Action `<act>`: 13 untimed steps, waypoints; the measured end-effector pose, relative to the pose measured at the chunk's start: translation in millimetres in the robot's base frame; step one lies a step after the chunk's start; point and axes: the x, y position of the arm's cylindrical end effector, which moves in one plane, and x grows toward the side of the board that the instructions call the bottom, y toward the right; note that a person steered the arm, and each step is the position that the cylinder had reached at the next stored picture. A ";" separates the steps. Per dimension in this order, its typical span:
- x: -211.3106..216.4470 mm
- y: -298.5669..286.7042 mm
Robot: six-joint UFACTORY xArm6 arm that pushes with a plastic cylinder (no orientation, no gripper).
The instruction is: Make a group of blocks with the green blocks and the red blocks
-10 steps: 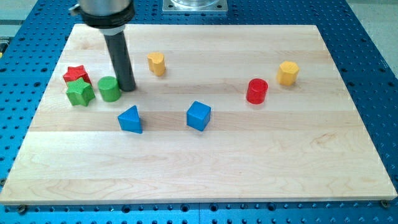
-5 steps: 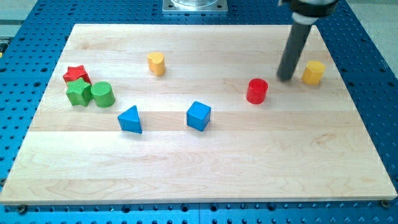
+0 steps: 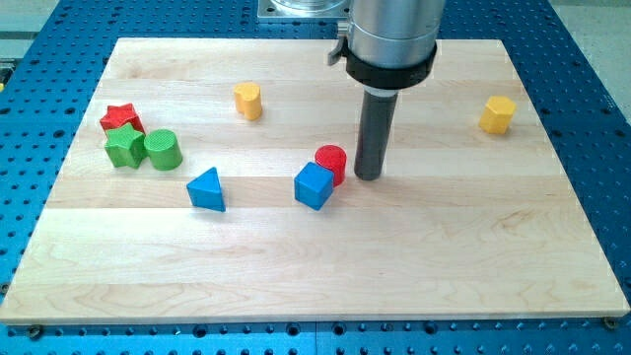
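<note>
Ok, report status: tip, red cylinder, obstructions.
My tip just right of red cylinder. Cylinder against blue cube, which blocks the way to the group at left.

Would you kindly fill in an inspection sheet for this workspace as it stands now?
Surface: wooden board on a blue perforated table.
Job's things: red star, green star and green cylinder clustered at the view's left; red cylinder apart, touching the blue cube.
Clutter: blue triangle; two yellow blocks.
Tool: my tip just right of the red cylinder.
Cables: nothing seen.
Surroundings: metal plate at the view's top.
</note>
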 end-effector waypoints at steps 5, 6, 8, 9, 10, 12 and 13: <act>1.5 54.8; -1.3 -65.5; -4.8 -121.7; -35.4 -173.7; -45.1 -204.7; -36.7 -128.6; -2.2 -183.8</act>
